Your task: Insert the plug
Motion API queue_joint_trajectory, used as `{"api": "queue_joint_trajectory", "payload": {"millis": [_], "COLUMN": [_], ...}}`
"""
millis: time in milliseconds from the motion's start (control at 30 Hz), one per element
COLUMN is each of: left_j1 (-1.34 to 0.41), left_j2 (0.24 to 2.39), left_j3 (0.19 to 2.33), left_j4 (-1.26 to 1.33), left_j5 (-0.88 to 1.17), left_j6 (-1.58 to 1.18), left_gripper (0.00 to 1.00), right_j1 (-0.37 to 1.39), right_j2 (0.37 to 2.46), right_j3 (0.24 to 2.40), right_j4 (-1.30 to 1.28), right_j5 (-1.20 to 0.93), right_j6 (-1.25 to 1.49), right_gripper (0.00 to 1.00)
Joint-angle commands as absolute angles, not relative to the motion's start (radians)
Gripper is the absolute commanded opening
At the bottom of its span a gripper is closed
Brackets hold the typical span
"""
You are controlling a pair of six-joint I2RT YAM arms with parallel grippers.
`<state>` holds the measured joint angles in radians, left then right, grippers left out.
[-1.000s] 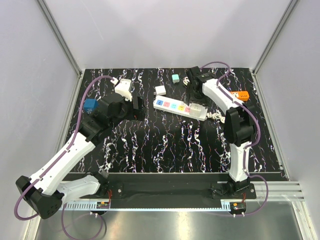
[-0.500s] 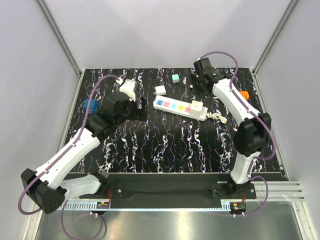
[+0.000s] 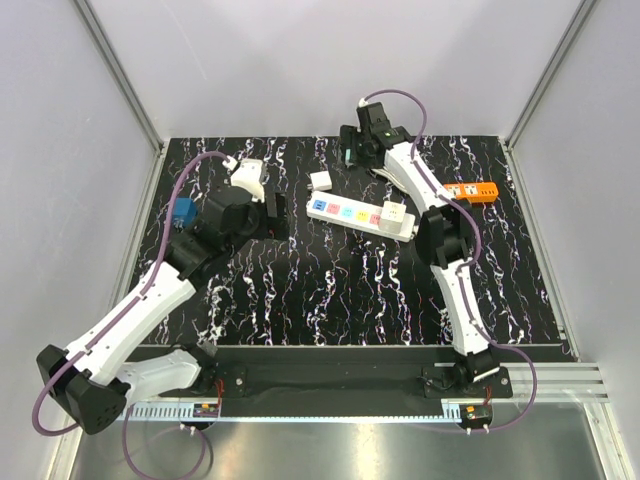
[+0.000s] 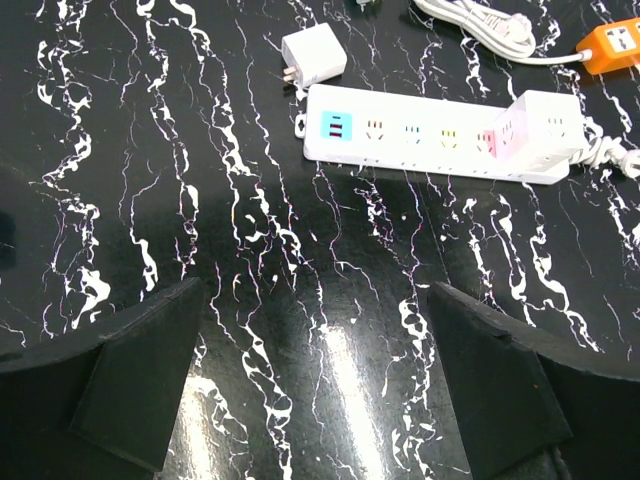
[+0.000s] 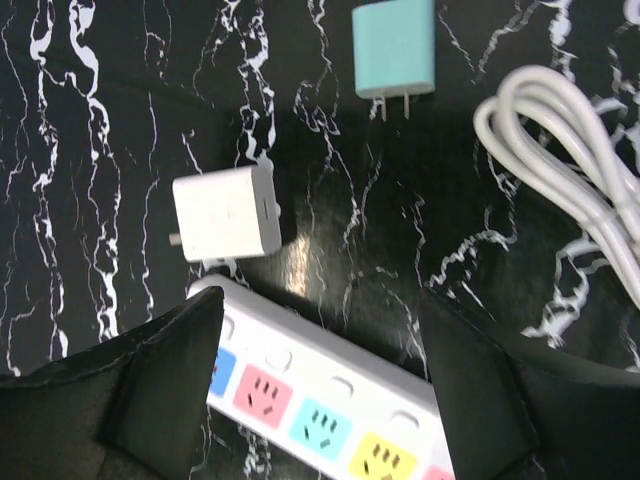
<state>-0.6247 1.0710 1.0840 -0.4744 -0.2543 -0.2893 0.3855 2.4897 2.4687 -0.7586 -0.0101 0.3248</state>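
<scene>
Right arm swung left along far side of black marbled bench (image 5: 100, 100). Right hand (image 5: 320, 300) spread, empty, over small white cube charger plug (image 5: 228, 212), which lies just beside white multi-socket power strip (image 5: 340, 395). Plug likely light, rigid, slick plastic: pinch flat sides, prongs clear. Left hand (image 4: 320, 385) spread, empty.

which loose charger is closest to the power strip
The white charger, lying just off the end of the power strip; the teal charger sits farther away, beside the coiled white cable.
</scene>
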Motion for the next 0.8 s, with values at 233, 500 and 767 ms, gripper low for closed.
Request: {"api": "queue_joint_trajectory", "payload": {"millis": [233,500,767], "left_j1": [-0.621,-0.620,-0.618], "left_j2": [1.022,1.025,1.023], "left_j3": [1.081,1.083,1.086], "left_j4": [-0.413,-0.410,-0.411], "left_j5": [-0.235,-0.201,-0.169], "left_j6": [-0.301,-0.307,-0.313], "left_gripper": [0.99,0.99,0.99], "right_j1": [0.468,0.515,0.548], "right_j2": [2.632,2.707,2.767], "right_j3": [2.611,2.634,2.623], "right_j4": [-0.653,-0.623,-0.598], "right_j5": [0.041,0.112,0.162], "right_j6": [0.285,0.285,0.247], "right_gripper": [0.88,0.89,0.89]}}
